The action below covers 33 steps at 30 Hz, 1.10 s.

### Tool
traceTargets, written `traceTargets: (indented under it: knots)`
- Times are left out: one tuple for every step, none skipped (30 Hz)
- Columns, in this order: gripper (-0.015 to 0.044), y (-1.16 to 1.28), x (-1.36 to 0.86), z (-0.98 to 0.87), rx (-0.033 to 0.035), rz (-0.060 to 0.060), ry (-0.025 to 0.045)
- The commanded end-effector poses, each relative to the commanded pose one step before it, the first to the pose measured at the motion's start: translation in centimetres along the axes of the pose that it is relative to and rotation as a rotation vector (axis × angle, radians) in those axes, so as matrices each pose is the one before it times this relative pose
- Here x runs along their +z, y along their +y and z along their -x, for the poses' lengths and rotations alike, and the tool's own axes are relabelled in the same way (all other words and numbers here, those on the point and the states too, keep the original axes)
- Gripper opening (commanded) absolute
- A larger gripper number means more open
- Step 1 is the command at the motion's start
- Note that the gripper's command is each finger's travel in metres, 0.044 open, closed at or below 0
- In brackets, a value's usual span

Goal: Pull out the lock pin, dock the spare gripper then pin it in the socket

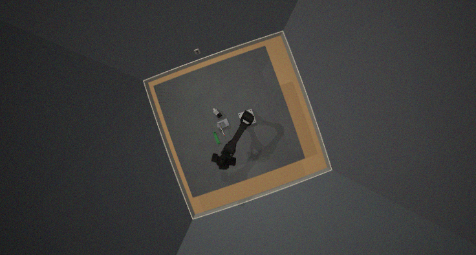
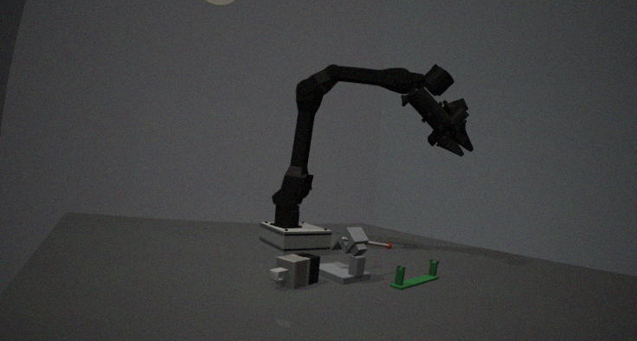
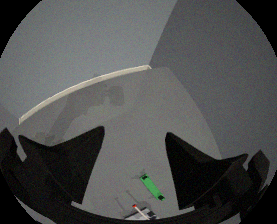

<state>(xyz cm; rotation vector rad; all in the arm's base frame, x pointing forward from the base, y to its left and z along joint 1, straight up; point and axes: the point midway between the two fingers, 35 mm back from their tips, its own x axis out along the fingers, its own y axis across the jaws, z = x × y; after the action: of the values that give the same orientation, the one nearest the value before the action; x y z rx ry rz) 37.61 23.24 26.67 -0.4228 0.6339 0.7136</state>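
Observation:
My gripper (image 2: 466,152) (image 3: 135,134) is open and empty, high above the table, pointing obliquely down. The grey mount (image 1: 225,122) (image 2: 343,274) stands on the table with its tilted socket (image 2: 357,236) on top. The pale lock pin (image 1: 222,131) (image 2: 378,244) (image 3: 140,210) runs through the socket, and its red-tipped end sticks out toward the green rack's side. The spare gripper (image 1: 216,112) (image 2: 292,271), a light block with a dark end and a small spigot block, lies on the table beside the mount, apart from the socket. It is not visible in the wrist view.
A low green rack (image 1: 216,138) (image 2: 416,281) (image 3: 152,187) with two notched uprights stands near the mount, on the pin's red-tipped side. The arm's white base plate (image 1: 252,112) (image 2: 307,239) stands behind the mount in the exterior view.

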Motion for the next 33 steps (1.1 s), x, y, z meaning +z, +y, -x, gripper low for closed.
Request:
traceTargets:
  knots:
    - [0.03, -2.253, -5.288, -0.364, -0.00531, 0.1401, 0.192]
    - [0.03, -0.313, -1.397, -0.203, 0.00746, 0.0366, 0.04876]
    - [0.03, -0.225, -1.396, -0.21, 0.01094, 0.0363, 0.0479]
    - [0.03, -0.137, -1.389, -0.217, 0.01436, 0.0361, 0.04679]
    - [0.03, -0.051, -1.376, -0.223, 0.01772, 0.036, 0.04544]
    - [0.03, 0.034, -1.358, -0.228, 0.02099, 0.0359, 0.04385]
    - [0.03, 0.118, -1.334, -0.233, 0.02415, 0.0358, 0.04203]
    - [0.03, 0.199, -1.305, -0.237, 0.02718, 0.0358, 0.03998]
    - [0.03, 0.277, -1.271, -0.241, 0.03007, 0.0358, 0.03771]
    - [0.03, 0.353, -1.232, -0.244, 0.0328, 0.0358, 0.03523]
    - [0.03, 0.425, -1.188, -0.247, 0.03534, 0.0359, 0.03256]
    - [0.03, 0.494, -1.14, -0.249, 0.03769, 0.0361, 0.0297]
    - [0.03, 0.558, -1.087, -0.251, 0.03982, 0.0363, 0.02667]
    - [0.03, 0.506, -0.848, -0.21, 0.03413, 0.03, 0.01952]
    - [0.03, 0.324, -0.487, -0.13, 0.02104, 0.0181, 0.01065]
    - [0.03, 0.112, -0.158, -0.045, 0.0071, 0.0061, 0.00337]
    - [0.03, 0.0, 0.0, 0.0, 0.0, 0.0, 0.0]
    - [0.03, 0.0, 0.0, 0.0, 0.0, 0.0, 0.0]
    - [0.03, 0.0, 0.0, 0.0, 0.0, 0.0, 0.0]
    - [0.03, 0.0, 0.0, 0.0, 0.0, 0.0, 0.0]
    - [0.03, 0.0, 0.0, 0.0, 0.0, 0.0, 0.0]
    - [0.03, 0.0, 0.0, 0.0, 0.0, 0.0, 0.0]
    - [0.03, -0.015, -0.011, -0.187, -0.00001, 0.0, 0.00001]
    - [0.03, -0.027, -0.024, -0.384, -0.00002, 0.0, 0.00002]
    - [0.03, 0.015, -0.042, -0.52, 0.00001, 0.0, 0.00004]
    - [0.03, 0.037, -0.061, -0.699, 0.00003, 0.0, 0.00005]
    - [0.03, 0.076, -0.087, -0.907, 0.00006, 0.0, 0.00008]
    - [0.03, 0.11, -0.098, -0.918, 0.0001, 0.0, 0.00009]
    - [0.03, 0.15, -0.111, -0.954, 0.00013, 0.0, 0.0001]
    - [0.03, 0.194, -0.125, -0.985, 0.00018, 0.0, 0.00011]
    - [0.03, 0.19, -0.111, -0.808, 0.00017, 0.0, 0.0001]
    - [0.03, 0.131, -0.072, -0.497, 0.00012, 0.0, 0.00007]
    - [0.03, 0.046, -0.025, -0.167, 0.00004, 0.0, 0.00002]
